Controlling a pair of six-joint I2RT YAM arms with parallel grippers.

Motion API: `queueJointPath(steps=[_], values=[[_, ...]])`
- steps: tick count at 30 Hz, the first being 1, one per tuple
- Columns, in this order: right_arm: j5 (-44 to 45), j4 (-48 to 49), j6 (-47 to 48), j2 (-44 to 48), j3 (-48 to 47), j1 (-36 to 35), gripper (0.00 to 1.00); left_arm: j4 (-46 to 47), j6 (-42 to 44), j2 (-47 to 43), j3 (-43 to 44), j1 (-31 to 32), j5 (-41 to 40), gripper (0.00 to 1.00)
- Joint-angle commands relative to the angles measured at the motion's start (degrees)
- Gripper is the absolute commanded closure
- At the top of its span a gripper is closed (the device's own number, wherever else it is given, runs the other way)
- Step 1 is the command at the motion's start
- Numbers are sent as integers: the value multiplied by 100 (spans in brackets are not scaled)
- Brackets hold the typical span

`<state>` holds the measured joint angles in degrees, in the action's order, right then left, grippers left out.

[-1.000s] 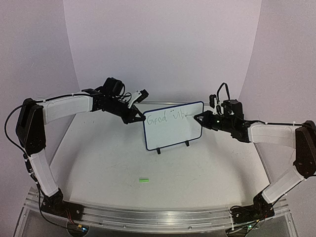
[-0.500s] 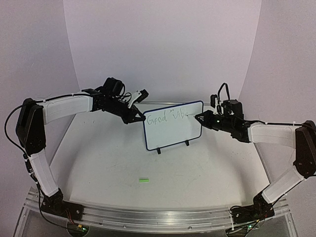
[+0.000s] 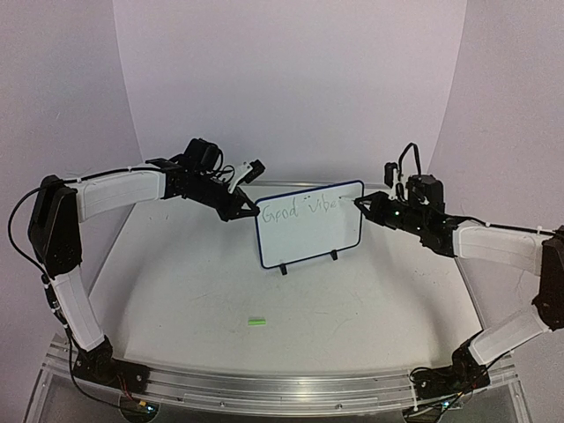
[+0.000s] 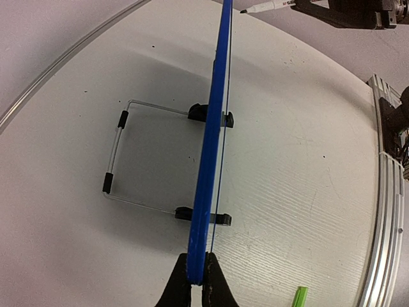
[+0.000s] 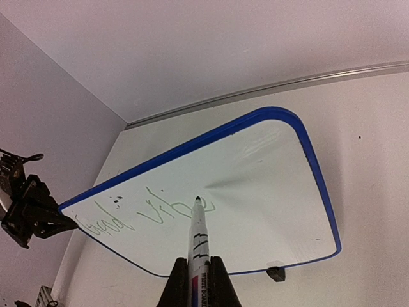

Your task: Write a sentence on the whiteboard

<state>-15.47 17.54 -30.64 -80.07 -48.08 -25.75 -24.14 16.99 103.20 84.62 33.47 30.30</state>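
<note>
Blue-rimmed whiteboard (image 3: 310,236) stood upright on the surface (image 3: 194,282) between my claws: left claw (image 4: 197,281) clamped on its edge, right claw (image 5: 199,272) clamped on the marker (image 5: 196,233), tip at the sentence (image 5: 150,214). I judged it light, stiff, tippy; edge grip suited.

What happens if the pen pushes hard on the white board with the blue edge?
The thin blue-rimmed white board probably barely moves: the left gripper pinches its edge. Unheld, it looks light and might slide or tip, though a metal wire stand props it behind.
</note>
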Motion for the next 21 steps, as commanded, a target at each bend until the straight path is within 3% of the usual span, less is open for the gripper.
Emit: queueJointPath(steps=[1, 21], values=[[150, 118, -47, 143, 81, 18, 100, -152, 316, -129, -68, -34, -502, 100], [188, 170, 56, -295, -380, 60, 100, -151, 320, -114, -81, -34, -492, 100]])
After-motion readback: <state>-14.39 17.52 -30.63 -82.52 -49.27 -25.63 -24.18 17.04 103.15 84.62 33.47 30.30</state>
